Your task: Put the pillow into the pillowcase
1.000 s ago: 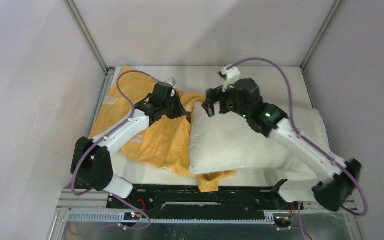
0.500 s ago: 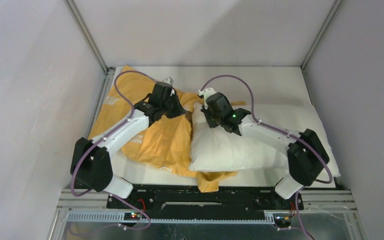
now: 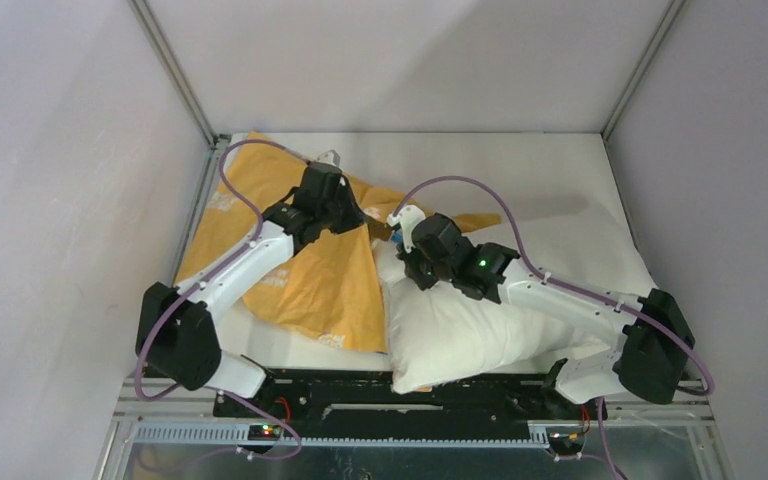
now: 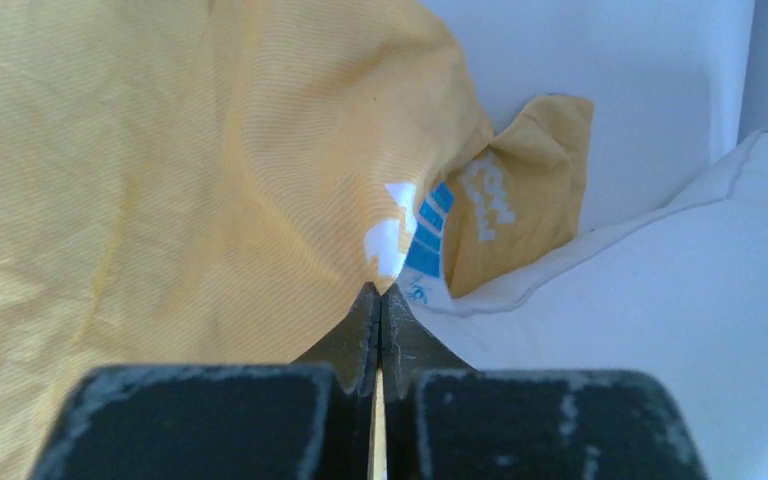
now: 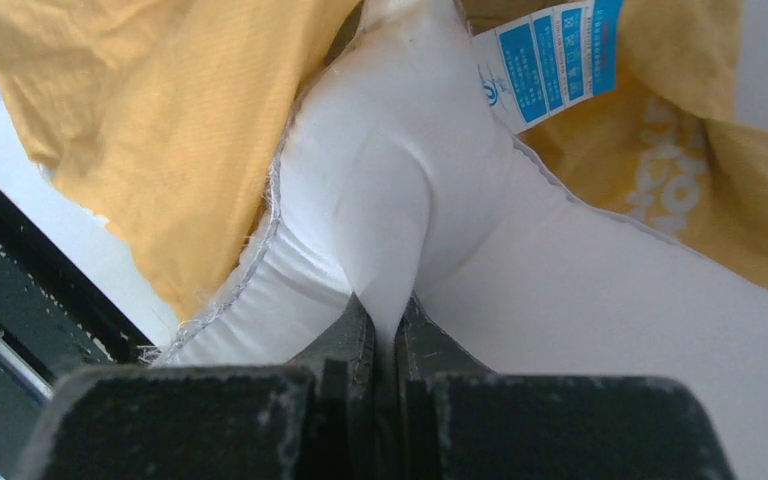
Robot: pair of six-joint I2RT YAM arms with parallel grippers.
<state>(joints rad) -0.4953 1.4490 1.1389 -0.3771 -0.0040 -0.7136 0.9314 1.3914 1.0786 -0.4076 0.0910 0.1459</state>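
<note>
Right claw (image 5: 388, 310) clamped on pillow (image 3: 480, 330), left claw (image 4: 379, 295) on pillowcase (image 3: 310, 285)

I see the right claw pinched tight on a fold at the pillow's corner. The plump, smooth white cushion with its piped seam spreads from it toward 4 o'clock. My left claw is closed on a pleat of the limp, finely woven orange-yellow pillowcase, which lies crumpled toward 7 o'clock. A blue-and-white label (image 5: 550, 60) sticks out at the pillow's corner.
</note>
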